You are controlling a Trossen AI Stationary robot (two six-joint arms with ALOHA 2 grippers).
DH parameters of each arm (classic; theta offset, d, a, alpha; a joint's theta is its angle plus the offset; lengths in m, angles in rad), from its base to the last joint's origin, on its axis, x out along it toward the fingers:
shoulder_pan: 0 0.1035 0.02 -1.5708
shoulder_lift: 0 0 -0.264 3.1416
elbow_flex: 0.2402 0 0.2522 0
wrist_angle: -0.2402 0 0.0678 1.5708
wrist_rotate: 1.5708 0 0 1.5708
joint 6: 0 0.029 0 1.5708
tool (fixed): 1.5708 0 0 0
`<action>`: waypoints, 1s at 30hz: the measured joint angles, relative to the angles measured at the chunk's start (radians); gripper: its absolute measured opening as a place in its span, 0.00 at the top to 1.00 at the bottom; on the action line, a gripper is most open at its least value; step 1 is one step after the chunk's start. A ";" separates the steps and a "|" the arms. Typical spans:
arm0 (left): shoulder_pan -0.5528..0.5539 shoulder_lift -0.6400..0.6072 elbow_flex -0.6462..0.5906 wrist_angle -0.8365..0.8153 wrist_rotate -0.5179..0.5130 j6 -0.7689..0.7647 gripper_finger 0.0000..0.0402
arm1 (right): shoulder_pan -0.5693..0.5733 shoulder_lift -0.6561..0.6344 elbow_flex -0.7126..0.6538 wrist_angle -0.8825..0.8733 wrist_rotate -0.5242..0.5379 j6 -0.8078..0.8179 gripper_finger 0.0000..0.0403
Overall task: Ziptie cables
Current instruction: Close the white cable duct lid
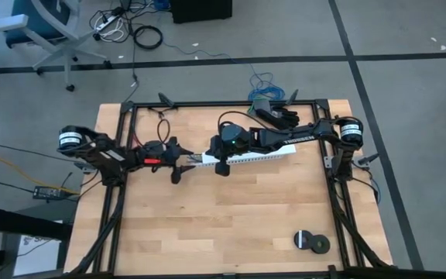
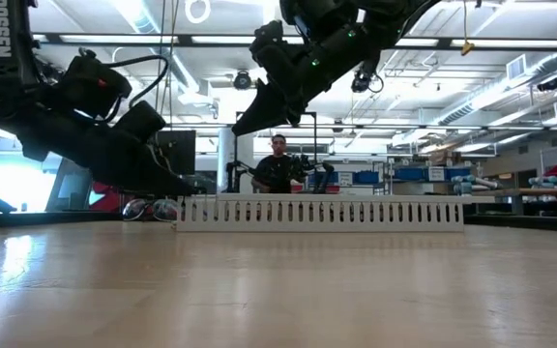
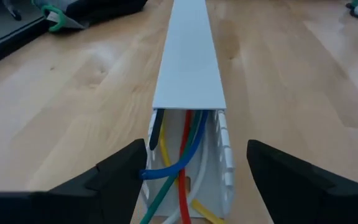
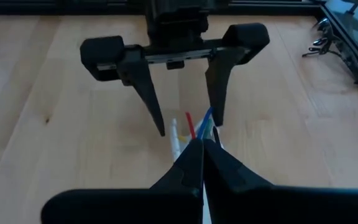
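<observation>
A light wooden table [image 1: 231,209] stands in a big workshop with bright lights on the ceiling, and a person stands far off behind it.

The cables [image 3: 182,165] are thin wires, blue, red, green, yellow and one black. They lie inside a long white channel [image 1: 262,154] near the middle of the table. They poke out of its left end. The channel lies left to right across the table, and a flat white lid covers most of it.

The left gripper [image 1: 179,161] is right at that open end. Its two dark fingers [image 3: 114,177] stand wide apart, one on each side of the channel's end. They hold nothing. The wires come out toward it.

The right gripper [image 4: 202,155] hangs just above the same end, facing the left one. Its fingers are pressed together, and I cannot tell if they pinch a wire. Both grippers are very close to the wire ends, so I think either could reach them, but the left one is ready to close.

I cannot see any zipties. A black roll of tape [image 1: 311,242] lies at the near right corner.
</observation>
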 joint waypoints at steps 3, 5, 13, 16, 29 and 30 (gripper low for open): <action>-0.001 0.011 0.008 0.002 -0.032 0.015 0.27 | 0.000 0.000 0.000 -0.003 0.000 0.002 1.00; 0.000 0.011 0.008 0.002 -0.042 0.025 0.27 | 0.000 0.000 0.001 -0.006 0.000 0.002 1.00; 0.000 0.012 0.011 -0.002 -0.047 0.046 0.27 | 0.000 0.000 0.001 -0.017 0.000 0.002 1.00; 0.000 0.012 0.011 -0.002 -0.046 0.042 0.26 | 0.000 0.000 0.001 -0.018 -0.001 0.002 1.00; 0.000 0.013 0.009 0.017 -0.048 0.012 0.22 | 0.000 0.000 0.001 -0.024 -0.006 0.001 1.00; 0.000 0.014 0.009 0.017 -0.049 0.012 0.22 | 0.000 0.000 0.001 -0.024 -0.006 0.000 1.00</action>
